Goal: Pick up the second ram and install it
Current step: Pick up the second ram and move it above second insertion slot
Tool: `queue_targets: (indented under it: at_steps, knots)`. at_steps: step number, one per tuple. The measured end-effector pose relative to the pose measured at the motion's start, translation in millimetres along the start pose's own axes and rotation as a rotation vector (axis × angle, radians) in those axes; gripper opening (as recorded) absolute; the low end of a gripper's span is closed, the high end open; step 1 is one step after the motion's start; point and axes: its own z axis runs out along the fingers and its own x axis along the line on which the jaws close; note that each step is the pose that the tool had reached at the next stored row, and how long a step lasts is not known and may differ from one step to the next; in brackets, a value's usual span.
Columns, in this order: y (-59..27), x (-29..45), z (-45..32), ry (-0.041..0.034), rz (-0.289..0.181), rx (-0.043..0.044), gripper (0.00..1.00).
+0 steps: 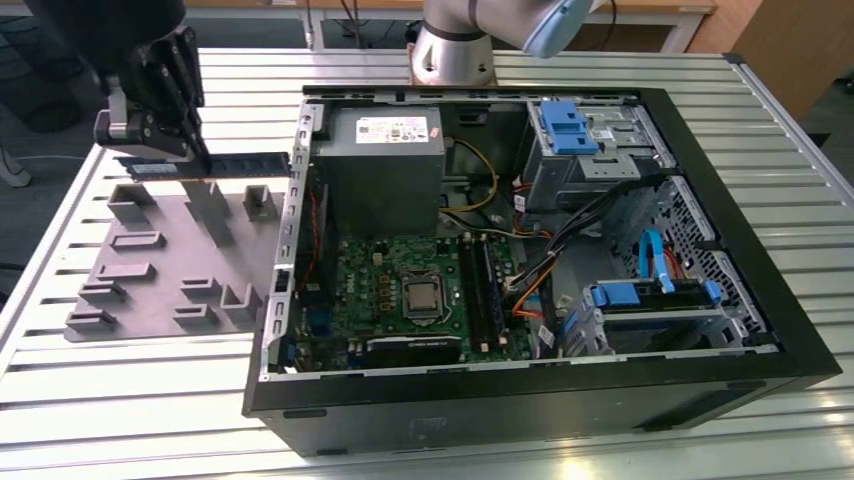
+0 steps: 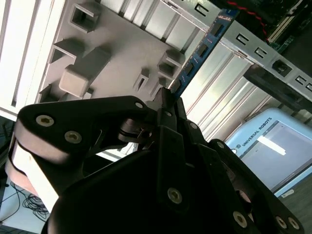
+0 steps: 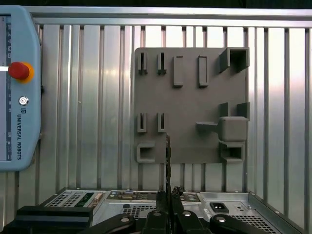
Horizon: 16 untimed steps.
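Note:
The second ram (image 1: 248, 162) is a long blue-green stick held level above the grey moulded tray (image 1: 160, 270), at the exterior view's left. My gripper (image 1: 187, 158) is shut on it near its middle; one end reaches toward the computer case's side wall (image 1: 296, 200). In the second wrist view the ram (image 2: 197, 53) runs out from between the black fingers (image 2: 168, 109) over the tray (image 2: 117, 44). In the first wrist view the ram (image 3: 168, 156) stands edge-on above the gripper (image 3: 168, 207), with the tray (image 3: 190, 97) behind it.
The open case holds the green motherboard (image 1: 400, 290) with dark memory slots (image 1: 478, 290), a grey power-supply box (image 1: 380, 160) and blue-tabbed drive bays (image 1: 587, 130). A teach pendant (image 3: 17, 87) lies on the slatted metal table (image 1: 134, 400). The arm's base (image 1: 451, 55) stands behind the case.

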Motion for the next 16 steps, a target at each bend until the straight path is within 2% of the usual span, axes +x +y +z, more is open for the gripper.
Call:
queue_targets:
  at_steps: [16]
  knots:
    - [-25.2, -0.1, -0.2, 0.0000, 0.000, 0.0000, 0.14]
